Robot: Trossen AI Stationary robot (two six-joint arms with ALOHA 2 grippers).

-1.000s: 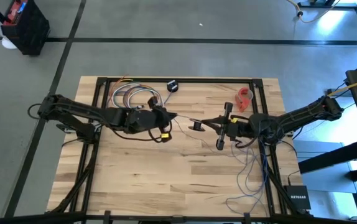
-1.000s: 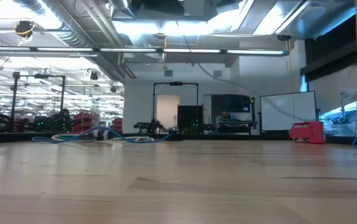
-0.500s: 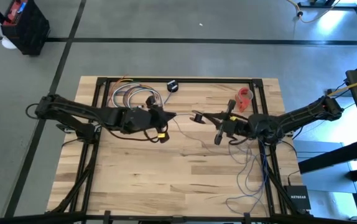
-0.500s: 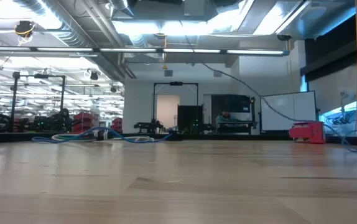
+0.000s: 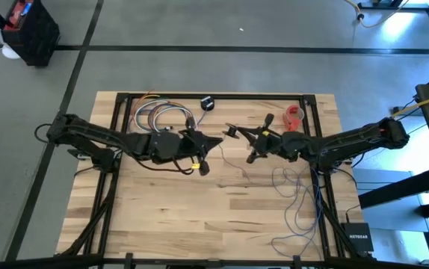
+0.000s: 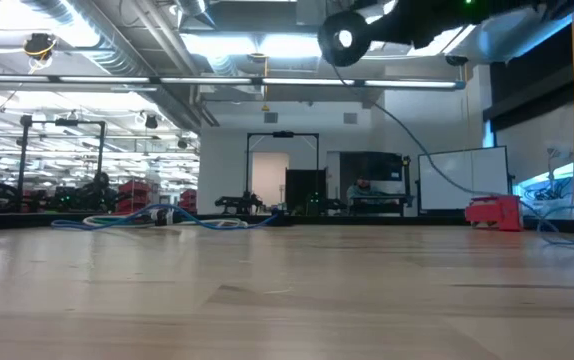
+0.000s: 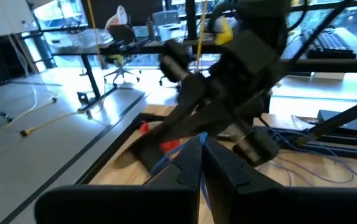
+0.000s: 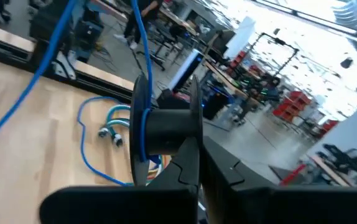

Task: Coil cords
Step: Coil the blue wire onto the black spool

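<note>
Right gripper was clamped on the black spool with cord wound round it, left gripper pinched shut on the cord just beside.

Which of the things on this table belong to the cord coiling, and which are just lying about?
For the job: blue cord, black spool, left hand, right hand holding the spool.
Lying about: red tape roll, bundle of coloured cables, small black object near the table's back edge.
</note>
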